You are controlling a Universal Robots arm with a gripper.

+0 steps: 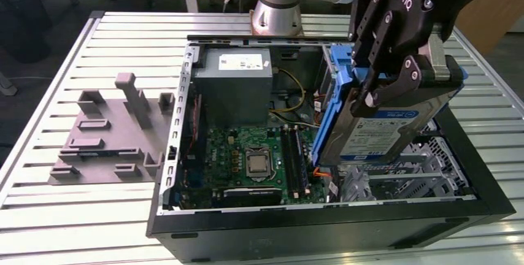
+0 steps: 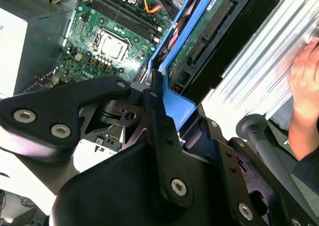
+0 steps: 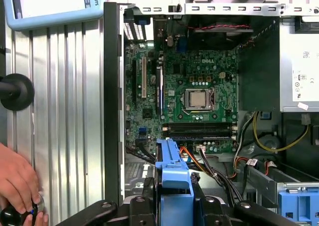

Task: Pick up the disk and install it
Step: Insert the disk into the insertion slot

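**Disk held on edge over the open case**

From where I stand, the slatted table carries a black case lying open. In the exterior view, a grey fixture sits at the case's 9 o'clock. Inside the case, the power supply is at 10 o'clock and the motherboard at 8. The disk hangs tilted on edge over the 3 o'clock side, above the metal bay. The gripper is clamped across the disk's upper end, its fingers pressing the blue frame.

I'd judge the disk dense for its size, rigid, and easily hurt by a knock. Its metal faces look slick, so the plastic frame is the safer hold, away from the green board and connector on the underside. The disk is silver-grey with a white and blue label. A person's hand rests on the table just outside the case.
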